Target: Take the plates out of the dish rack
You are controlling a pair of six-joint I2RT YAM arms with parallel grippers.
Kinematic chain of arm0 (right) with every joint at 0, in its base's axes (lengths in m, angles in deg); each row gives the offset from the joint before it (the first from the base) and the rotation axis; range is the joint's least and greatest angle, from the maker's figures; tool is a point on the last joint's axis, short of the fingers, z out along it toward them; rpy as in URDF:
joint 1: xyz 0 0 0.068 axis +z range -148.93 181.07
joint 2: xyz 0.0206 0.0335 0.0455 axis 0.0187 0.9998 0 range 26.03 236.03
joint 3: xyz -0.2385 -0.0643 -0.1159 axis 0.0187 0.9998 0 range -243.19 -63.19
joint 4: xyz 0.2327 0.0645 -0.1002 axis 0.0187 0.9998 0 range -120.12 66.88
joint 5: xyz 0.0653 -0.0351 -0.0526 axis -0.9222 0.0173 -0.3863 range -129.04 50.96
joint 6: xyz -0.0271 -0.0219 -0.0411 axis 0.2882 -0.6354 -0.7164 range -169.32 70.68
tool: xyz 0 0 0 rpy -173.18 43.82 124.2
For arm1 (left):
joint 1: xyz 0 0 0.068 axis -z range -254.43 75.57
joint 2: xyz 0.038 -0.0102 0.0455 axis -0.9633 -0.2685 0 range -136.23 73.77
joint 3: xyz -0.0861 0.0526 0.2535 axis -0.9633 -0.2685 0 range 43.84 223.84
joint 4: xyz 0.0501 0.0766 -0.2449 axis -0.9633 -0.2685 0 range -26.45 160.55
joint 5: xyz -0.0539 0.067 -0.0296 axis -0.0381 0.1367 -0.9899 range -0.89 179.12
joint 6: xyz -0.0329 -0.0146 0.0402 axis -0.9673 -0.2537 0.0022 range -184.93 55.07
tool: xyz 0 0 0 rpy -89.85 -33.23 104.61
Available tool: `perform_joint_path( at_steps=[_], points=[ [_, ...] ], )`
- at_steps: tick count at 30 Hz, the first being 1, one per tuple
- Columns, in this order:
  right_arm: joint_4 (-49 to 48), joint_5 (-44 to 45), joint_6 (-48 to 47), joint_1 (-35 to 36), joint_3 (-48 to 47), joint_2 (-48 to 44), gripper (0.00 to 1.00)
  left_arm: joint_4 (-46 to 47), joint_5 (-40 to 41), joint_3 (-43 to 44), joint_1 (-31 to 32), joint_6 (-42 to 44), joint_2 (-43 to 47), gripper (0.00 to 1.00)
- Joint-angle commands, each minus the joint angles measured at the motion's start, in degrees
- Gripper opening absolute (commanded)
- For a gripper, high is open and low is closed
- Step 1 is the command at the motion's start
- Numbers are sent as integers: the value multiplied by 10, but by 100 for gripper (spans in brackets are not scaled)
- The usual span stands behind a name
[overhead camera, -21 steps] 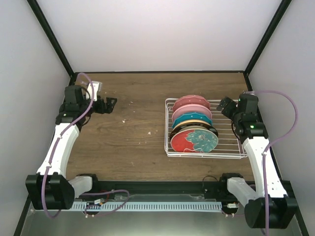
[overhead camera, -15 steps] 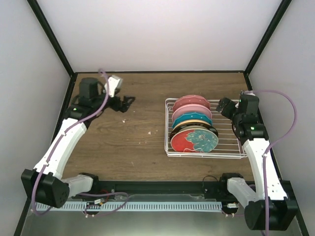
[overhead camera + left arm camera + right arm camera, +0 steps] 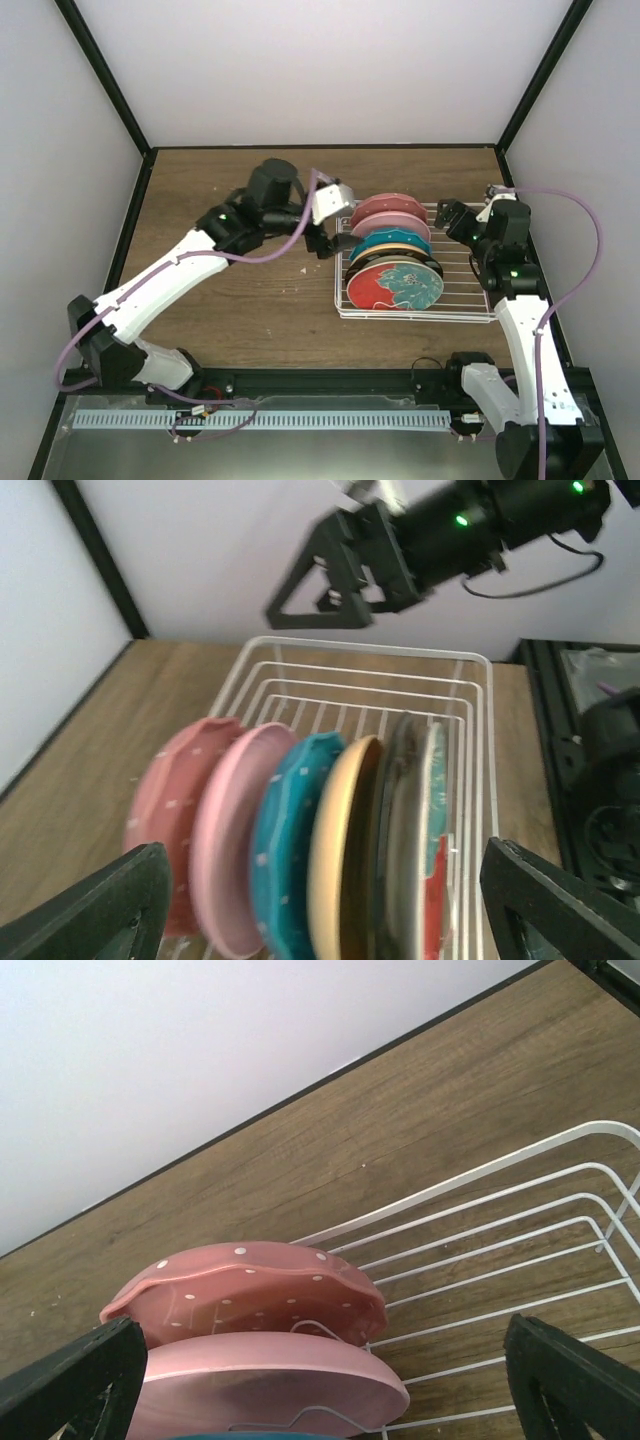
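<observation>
The white wire dish rack [image 3: 465, 300] stands right of centre and holds the plates on edge in a row: two pink [image 3: 388, 210], a teal dotted one [image 3: 385, 243], a cream-orange one [image 3: 395, 258], a dark one and a red one with teal pattern [image 3: 395, 286] at the front. My left gripper [image 3: 330, 243] is open just left of the row. In its wrist view the plates stand edge-on between the fingertips [image 3: 110, 900], with the teal plate [image 3: 290, 855] in the middle. My right gripper [image 3: 447, 215] is open at the rack's far right. Its view shows the pink plates [image 3: 250, 1290].
The rack's right half is bare wire [image 3: 520, 1250]. Black frame posts and pale walls close in the wooden table [image 3: 230, 300] on three sides. My right arm [image 3: 450, 525] shows in the left wrist view beyond the rack.
My left arm has swung from the far left corner across the table to the left side of the rack. My right gripper has shifted only slightly.
</observation>
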Motion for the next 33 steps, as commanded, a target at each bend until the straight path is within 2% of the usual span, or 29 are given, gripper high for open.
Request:
perform_joint_path(
  at_steps=[1,7,14,22,33],
  points=[
    [5,-3,15,6,-4,-29,100,24,25,17,58,39,-34,85],
    [39,3,22,6,-11,-46,100,55,60,26,117,35,-74,80],
    [51,-2,20,6,-10,-60,100,67,88,37,161,41,-112,69],
    [54,-9,13,6,-15,-60,100,80,140,21,185,86,-135,58],
    [53,-3,0,6,-14,-57,100,83,163,0,190,120,-151,52]
  ],
)
